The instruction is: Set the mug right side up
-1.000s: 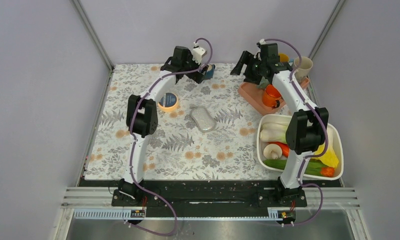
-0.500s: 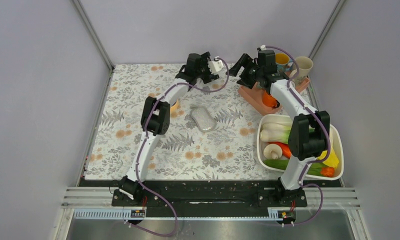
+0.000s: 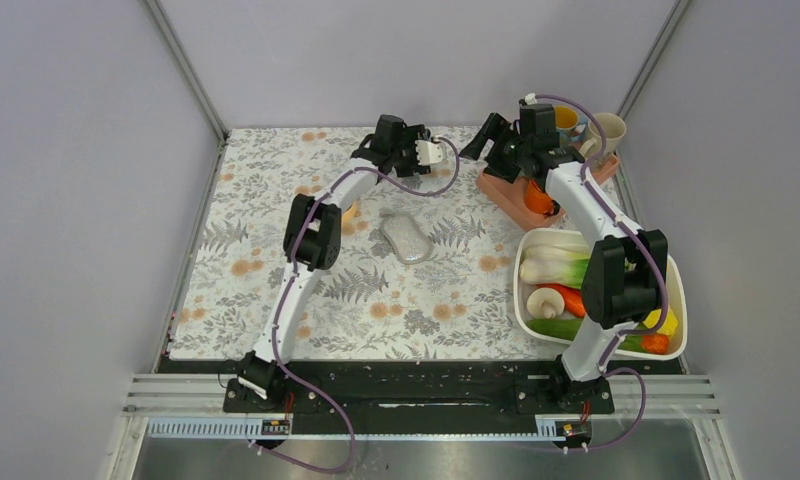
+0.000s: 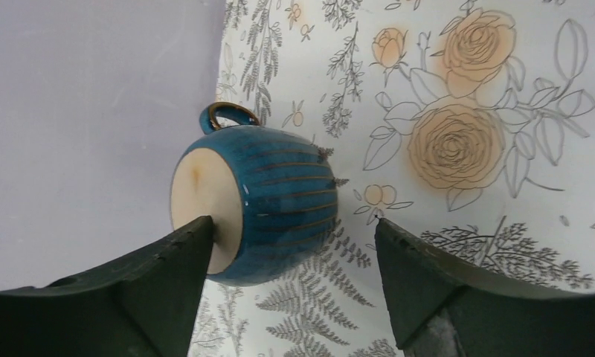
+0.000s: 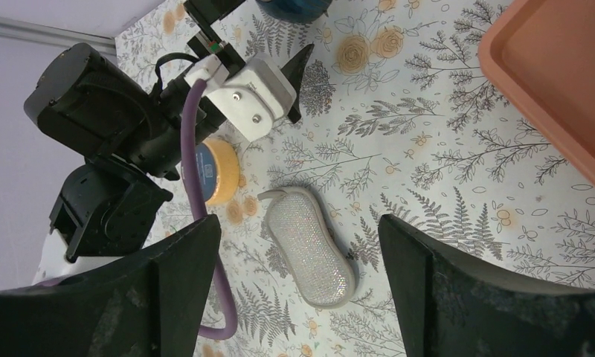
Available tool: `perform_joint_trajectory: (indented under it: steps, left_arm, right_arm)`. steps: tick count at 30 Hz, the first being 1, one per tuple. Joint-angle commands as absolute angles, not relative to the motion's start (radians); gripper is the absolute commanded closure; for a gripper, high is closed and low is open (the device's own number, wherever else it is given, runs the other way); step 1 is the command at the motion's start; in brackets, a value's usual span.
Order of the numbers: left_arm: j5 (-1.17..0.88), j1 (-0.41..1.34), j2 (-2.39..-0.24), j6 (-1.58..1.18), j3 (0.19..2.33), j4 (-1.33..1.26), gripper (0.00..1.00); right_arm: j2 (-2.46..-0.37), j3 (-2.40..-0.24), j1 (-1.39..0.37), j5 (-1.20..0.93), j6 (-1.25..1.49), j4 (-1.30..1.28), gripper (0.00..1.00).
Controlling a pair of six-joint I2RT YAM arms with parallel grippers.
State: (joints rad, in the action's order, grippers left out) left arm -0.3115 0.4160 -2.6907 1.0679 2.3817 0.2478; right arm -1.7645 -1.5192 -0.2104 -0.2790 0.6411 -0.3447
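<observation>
We see the left arm [image 3: 298, 262] stretched to the worktop's [image 4: 503, 97] far edge, its pincer [image 4: 293, 223] released astride the upside-down blue mug [image 4: 280, 197] by the back wall [image 4: 79, 111]; the right pincer [image 5: 298, 220] hangs released, empty.

**Floral-clothed table and what rests on it**

The table wears a white cloth printed with ferns and orange roses [image 3: 376, 300]. Directly on it are:
- a blue ribbed ceramic mug [image 4: 272, 201], mouth-down near the back edge
- a silver glittery oval pouch [image 3: 406, 238] mid-table
- a round yellow disc with a blue centre [image 5: 219, 172] beside the pouch
- a salmon plastic tray [image 3: 498, 192] at back right
- a white plastic tub [image 3: 519, 295] at the right edge
</observation>
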Motion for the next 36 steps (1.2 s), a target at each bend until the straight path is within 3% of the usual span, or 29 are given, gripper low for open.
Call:
perform_joint_trajectory:
  steps: [1, 6, 18, 28, 32, 36]
  left_arm:
    - [-0.345, 0.431, -2.659, 1.176, 2.382, 0.422, 0.23]
    - [-0.357, 0.429, -2.653, 1.169, 2.407, 0.499, 0.27]
    - [-0.456, 0.426, -2.396, 1.162, 2.103, 0.694, 0.29]
    - [-0.608, 0.395, -2.282, 1.011, 2.149, 0.920, 0.26]
    - [-0.670, 0.394, -2.278, 0.748, 2.246, 0.890, 0.20]
    - [-0.501, 0.398, -2.296, 0.229, 2.236, 0.625, 0.12]
  right_arm:
    - [-1.710, -1.567, -0.219, -0.273, 0.610, -0.337, 0.13]
    - [-1.696, -1.572, -0.220, -0.257, 0.582, -0.364, 0.13]
    - [-1.656, -1.572, -0.220, -0.230, 0.547, -0.374, 0.12]
    - [-1.591, -1.513, -0.219, -0.202, 0.507, -0.378, 0.11]
    - [-1.570, -1.486, -0.218, -0.194, 0.489, -0.378, 0.10]
    - [-1.550, -1.457, -0.209, -0.186, 0.484, -0.377, 0.09]
